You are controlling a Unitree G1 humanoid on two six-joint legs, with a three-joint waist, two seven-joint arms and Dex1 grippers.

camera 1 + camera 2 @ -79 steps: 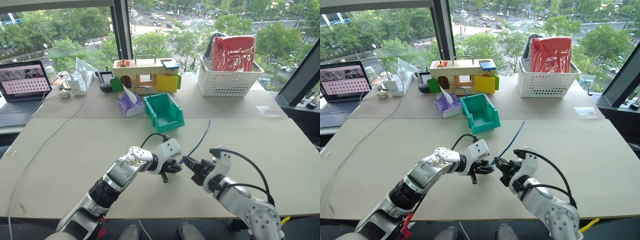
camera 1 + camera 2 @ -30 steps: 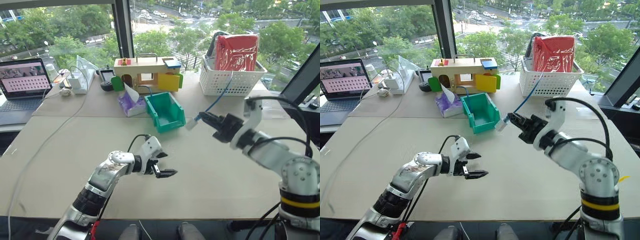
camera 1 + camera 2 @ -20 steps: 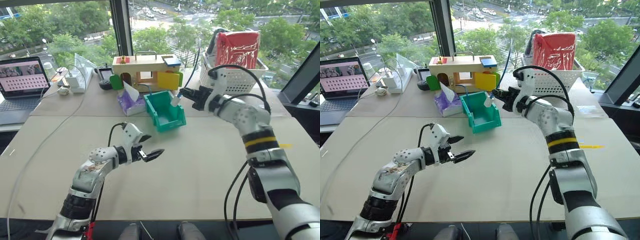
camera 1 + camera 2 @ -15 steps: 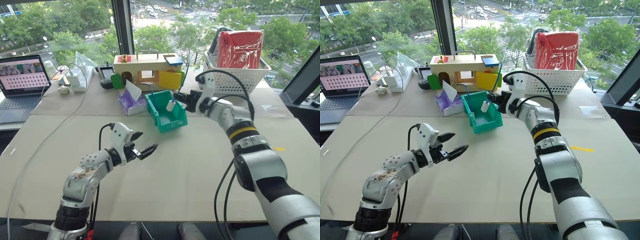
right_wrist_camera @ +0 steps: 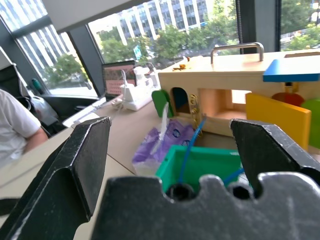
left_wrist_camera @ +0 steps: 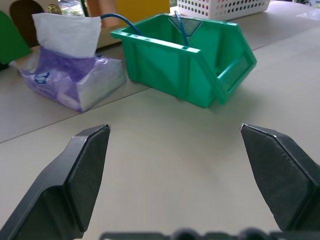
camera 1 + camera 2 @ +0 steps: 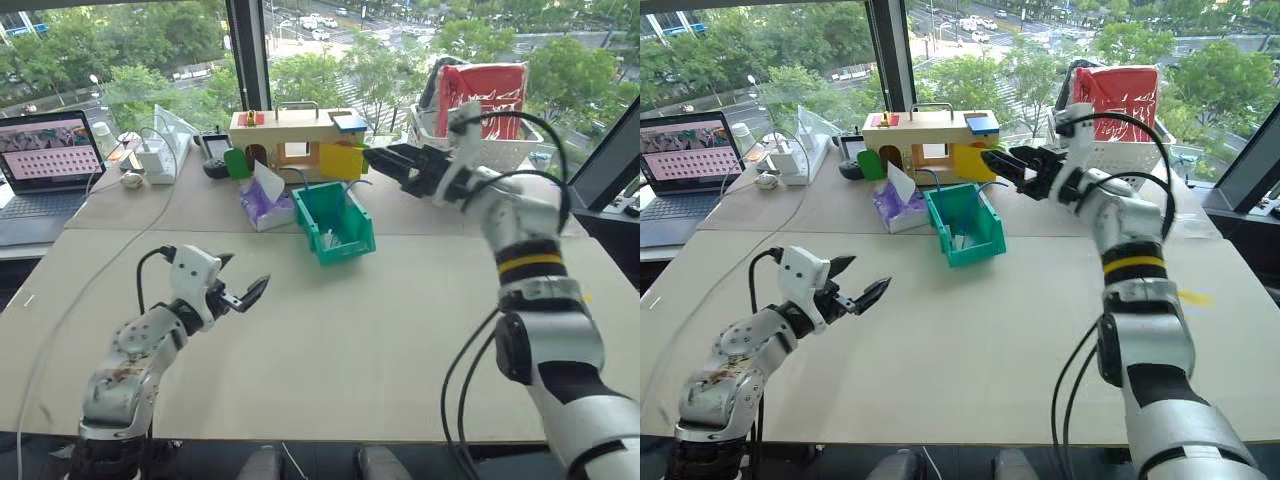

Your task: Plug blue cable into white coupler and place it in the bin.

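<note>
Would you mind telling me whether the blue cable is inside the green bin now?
Inside. The blue cable stands in the green bin, its upper end arching over the rim; the white coupler lies on the floor.

Table [image 7: 400, 330]: broad beige top, seam running across it ahead of the left gripper [image 7: 240, 292].
Bin [image 7: 335, 222]: green, on the table, below and just short of the right gripper [image 7: 385, 160].
Tissue pack [image 7: 262, 203]: purple, touching the bin's side.
Toy house [image 7: 295, 143]: wooden, beyond the bin.
Basket [image 7: 480, 140]: white lattice, behind the right gripper.
Laptop [image 7: 45, 165]: open, far beyond the left gripper.
White cord [image 7: 90, 260]: trails across the table past the left gripper.
</note>
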